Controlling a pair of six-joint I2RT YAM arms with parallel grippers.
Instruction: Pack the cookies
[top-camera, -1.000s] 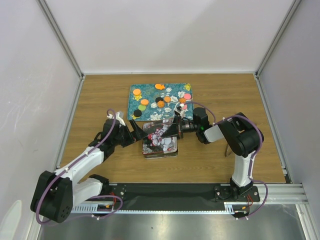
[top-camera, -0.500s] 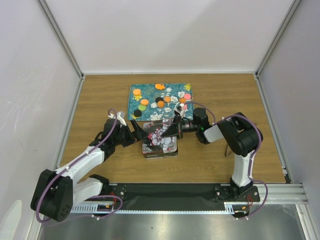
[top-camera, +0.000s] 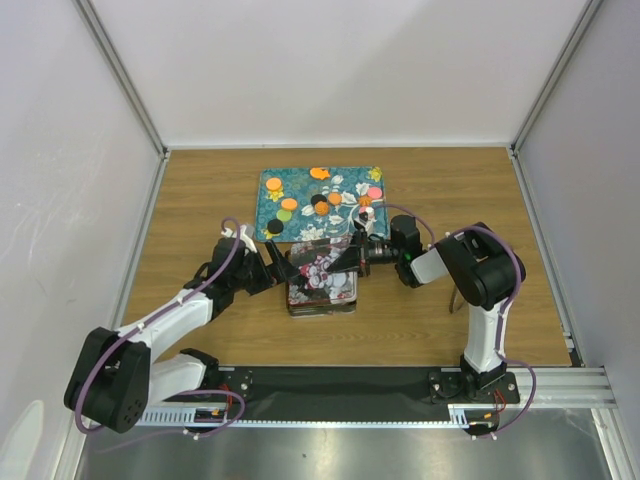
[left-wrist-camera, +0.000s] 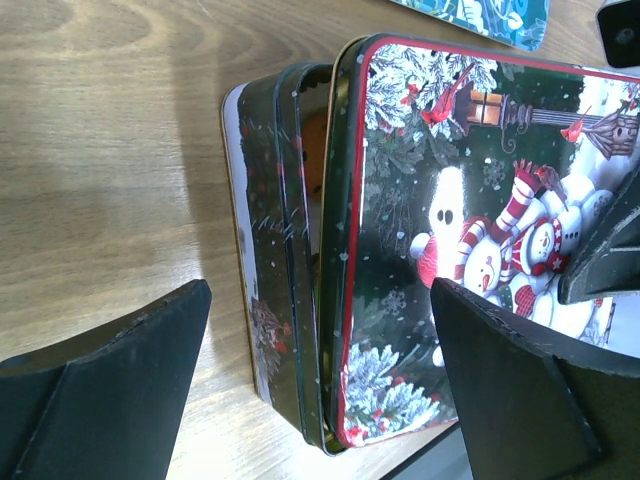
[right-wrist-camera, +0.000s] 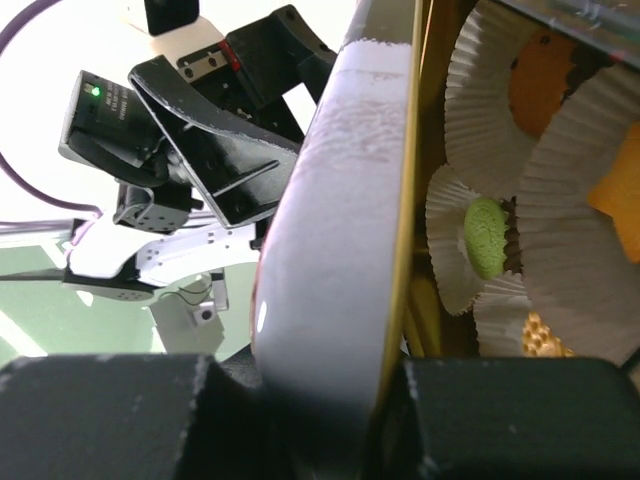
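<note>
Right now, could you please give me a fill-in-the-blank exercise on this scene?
1. The right tool is ____ on the lid of the tin.
2. The left tool stands ____, straddling the tin.
3. The lid is printed with ____.
4. A green cookie sits in a paper cup ____ the tin.
Missing words: shut; open; snowmen; inside.

Left end effector now closer against the tin.
</note>
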